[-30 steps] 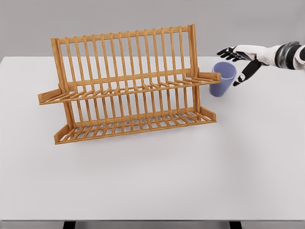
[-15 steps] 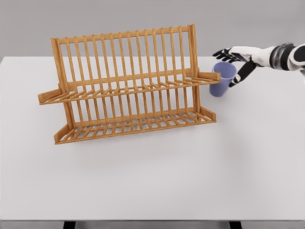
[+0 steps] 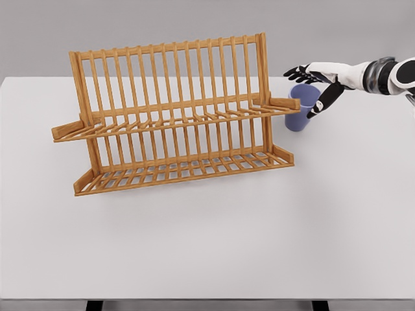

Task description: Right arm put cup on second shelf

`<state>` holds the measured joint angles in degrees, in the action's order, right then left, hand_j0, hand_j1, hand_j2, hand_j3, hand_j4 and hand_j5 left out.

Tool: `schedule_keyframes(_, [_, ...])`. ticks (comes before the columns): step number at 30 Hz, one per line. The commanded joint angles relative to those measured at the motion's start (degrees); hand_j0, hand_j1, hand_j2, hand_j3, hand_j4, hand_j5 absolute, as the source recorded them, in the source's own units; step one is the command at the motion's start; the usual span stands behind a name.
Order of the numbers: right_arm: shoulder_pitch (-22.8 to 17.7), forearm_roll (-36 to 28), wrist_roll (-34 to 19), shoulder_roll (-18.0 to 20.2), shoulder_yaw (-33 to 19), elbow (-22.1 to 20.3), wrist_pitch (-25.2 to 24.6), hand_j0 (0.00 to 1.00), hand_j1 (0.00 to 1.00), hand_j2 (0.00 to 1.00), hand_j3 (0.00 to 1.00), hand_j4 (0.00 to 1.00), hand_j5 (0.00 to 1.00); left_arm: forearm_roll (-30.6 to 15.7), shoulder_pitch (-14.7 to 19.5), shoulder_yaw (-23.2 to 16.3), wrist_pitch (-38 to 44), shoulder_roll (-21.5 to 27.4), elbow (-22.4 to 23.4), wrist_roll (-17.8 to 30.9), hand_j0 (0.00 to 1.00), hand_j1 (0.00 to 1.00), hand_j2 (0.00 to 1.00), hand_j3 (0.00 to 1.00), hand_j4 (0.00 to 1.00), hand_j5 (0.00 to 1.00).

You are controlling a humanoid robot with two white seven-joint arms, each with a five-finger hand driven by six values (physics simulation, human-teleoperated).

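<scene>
White robot right hand (image 3: pixel 313 79) reaches in from the right, fingers spread and holding nothing, palm over the rim of a round blue plastic cup (image 3: pixel 302 109); the cup stands upright on the white table (image 3: pixel 259 233), directly beneath the hand, beside the two-tier slatted wooden dish rack (image 3: pixel 175 116) on the hand's left.

Only the right arm (image 3: pixel 382 74) shows, entering from the picture's right edge. Its shell is smooth and white, built of rounded segments. A dark grey band with a metallic sheen rings the forearm just behind the wrist, and a black joint gap shows beyond that band at the edge. The right hand (image 3: pixel 316 79) has a white back and five slim fingers (image 3: pixel 322 102) that turn black toward their jointed tips.
</scene>
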<state>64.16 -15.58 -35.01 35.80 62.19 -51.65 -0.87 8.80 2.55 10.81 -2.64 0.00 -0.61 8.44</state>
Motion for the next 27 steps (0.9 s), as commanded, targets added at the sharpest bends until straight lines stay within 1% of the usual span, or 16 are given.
schedule_keyframes(1, [0.0, -0.2, 0.0, 0.1, 0.0, -0.1, 0.0, 0.83, 0.83, 0.83, 0.83, 0.83, 0.83, 0.0, 0.0, 0.0, 0.0, 0.0, 0.0, 0.1, 1.00, 1.00, 1.00, 1.00, 1.00, 1.00])
schedule_keyframes(2, [0.0, -0.2, 0.0, 0.1, -0.1, -0.1, 0.0, 0.82, 0.82, 0.82, 0.82, 0.82, 0.82, 0.0, 0.0, 0.0, 0.0, 0.0, 0.0, 0.0, 1.00, 1.00, 1.00, 1.00, 1.00, 1.00])
schedule_keyframes(3, [0.0, -0.2, 0.0, 0.1, -0.1, -0.1, 0.0, 0.78, 0.78, 0.78, 0.78, 0.78, 0.78, 0.0, 0.0, 0.0, 0.0, 0.0, 0.0, 0.1, 1.00, 1.00, 1.00, 1.00, 1.00, 1.00])
schedule_keyframes(6, [-0.1, -0.2, 0.0, 0.2, -0.1, -0.1, 0.0, 0.74, 0.74, 0.74, 0.74, 0.74, 0.74, 0.0, 0.0, 0.0, 0.0, 0.0, 0.0, 0.1, 1.00, 1.00, 1.00, 1.00, 1.00, 1.00])
schedule_keyframes(7, [0.0, -0.2, 0.0, 0.2, -0.1, -0.1, 0.0, 0.69, 0.69, 0.69, 0.69, 0.69, 0.69, 0.0, 0.0, 0.0, 0.0, 0.0, 0.0, 0.0, 1.00, 1.00, 1.00, 1.00, 1.00, 1.00])
schedule_keyframes(8, [0.0, -0.2, 0.0, 0.2, -0.1, -0.1, 0.0, 0.67, 0.67, 0.67, 0.67, 0.67, 0.67, 0.0, 0.0, 0.0, 0.0, 0.0, 0.0, 0.0, 1.00, 1.00, 1.00, 1.00, 1.00, 1.00])
schedule_keyframes(11, [0.0, -0.2, 0.0, 0.2, -0.2, -0.1, 0.0, 0.67, 0.67, 0.67, 0.67, 0.67, 0.67, 0.0, 0.0, 0.0, 0.0, 0.0, 0.0, 0.0, 1.00, 1.00, 1.00, 1.00, 1.00, 1.00])
schedule_keyframes(12, [0.0, -0.2, 0.0, 0.2, -0.3, -0.1, 0.0, 0.62, 0.62, 0.62, 0.62, 0.62, 0.62, 0.0, 0.0, 0.0, 0.0, 0.0, 0.0, 0.0, 1.00, 1.00, 1.00, 1.00, 1.00, 1.00])
schedule_keyframes(14, [0.0, -0.2, 0.0, 0.2, -0.5, -0.1, 0.0, 0.60, 0.60, 0.60, 0.60, 0.60, 0.60, 0.0, 0.0, 0.0, 0.0, 0.0, 0.0, 0.1, 1.00, 1.00, 1.00, 1.00, 1.00, 1.00])
schedule_keyframes(16, [0.0, -0.3, 0.0, 0.7, -0.6, -1.5, -0.1, 0.60, 0.60, 0.60, 0.60, 0.60, 0.60, 0.0, 0.0, 0.0, 0.0, 0.0, 0.0, 0.0, 1.00, 1.00, 1.00, 1.00, 1.00, 1.00])
schedule_keyframes(17, [0.0, -0.3, 0.0, 1.8, -0.7, -2.0, -0.1, 0.55, 0.55, 0.55, 0.55, 0.55, 0.55, 0.0, 0.0, 0.0, 0.0, 0.0, 0.0, 0.0, 1.00, 1.00, 1.00, 1.00, 1.00, 1.00])
schedule_keyframes(19, [0.0, -0.5, 0.0, 2.9, -0.8, -3.0, -0.1, 0.55, 0.55, 0.55, 0.55, 0.55, 0.55, 0.0, 0.0, 0.0, 0.0, 0.0, 0.0, 0.0, 1.00, 1.00, 1.00, 1.00, 1.00, 1.00])
schedule_keyframes(21, [0.0, -0.7, 0.0, 3.7, -0.8, -3.1, -0.1, 0.53, 0.53, 0.53, 0.53, 0.53, 0.53, 0.0, 0.0, 0.0, 0.0, 0.0, 0.0, 0.0, 1.00, 1.00, 1.00, 1.00, 1.00, 1.00])
schedule_keyframes(22, [0.0, -0.8, 0.0, 3.8, -0.8, -3.7, -0.1, 0.53, 0.53, 0.53, 0.53, 0.53, 0.53, 0.0, 0.0, 0.0, 0.0, 0.0, 0.0, 0.0, 1.00, 1.00, 1.00, 1.00, 1.00, 1.00])
schedule_keyframes(24, [0.0, -0.9, 0.0, 5.5, -0.9, -5.2, -0.2, 0.53, 0.53, 0.53, 0.53, 0.53, 0.53, 0.0, 0.0, 0.0, 0.0, 0.0, 0.0, 0.0, 1.00, 1.00, 1.00, 1.00, 1.00, 1.00])
schedule_keyframes(27, [0.2, -0.9, 0.0, 5.9, -0.9, -5.8, -0.2, 0.52, 0.52, 0.52, 0.52, 0.52, 0.52, 0.0, 0.0, 0.0, 0.0, 0.0, 0.0, 0.0, 1.00, 1.00, 1.00, 1.00, 1.00, 1.00])
